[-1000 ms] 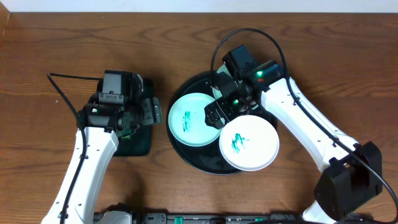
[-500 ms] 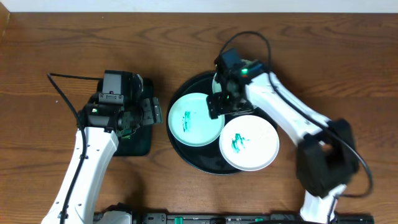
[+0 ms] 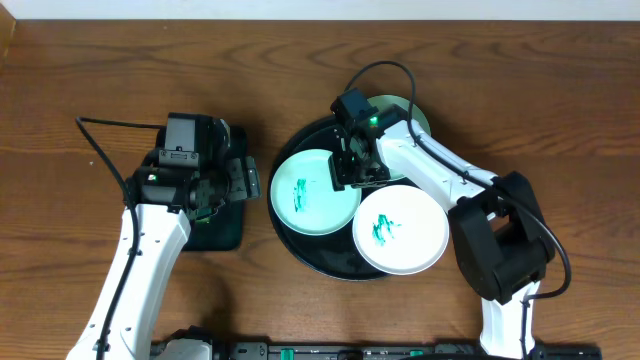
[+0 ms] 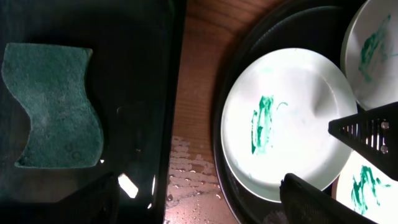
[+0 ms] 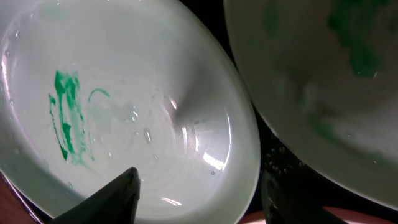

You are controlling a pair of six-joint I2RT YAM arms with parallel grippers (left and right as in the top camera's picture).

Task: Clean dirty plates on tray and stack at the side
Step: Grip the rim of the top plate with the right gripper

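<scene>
The round black tray (image 3: pixel 318 262) holds three plates. A mint plate (image 3: pixel 305 195) with a teal smear lies at its left, a white smeared plate (image 3: pixel 405 230) at the front right, and another mint plate (image 3: pixel 400 112) at the back, partly under my right arm. My right gripper (image 3: pixel 346 172) is low over the left mint plate's right rim. In the right wrist view the jaws (image 5: pixel 205 199) are open and straddle that rim (image 5: pixel 249 155), one finger inside the plate (image 5: pixel 155 106) and one outside. My left gripper (image 4: pixel 199 205) hangs open with nothing in it.
A small black rectangular tray (image 3: pixel 215 235) lies left of the round one, with a green sponge (image 4: pixel 56 106) in it. Water drops (image 4: pixel 189 165) dot the wood between the two trays. The right arm's cable (image 3: pixel 375 70) loops over the back of the round tray.
My right arm swung left and its gripper settled over the left mint plate's right rim, the jaws narrowing. The left arm and the plates have not moved.
</scene>
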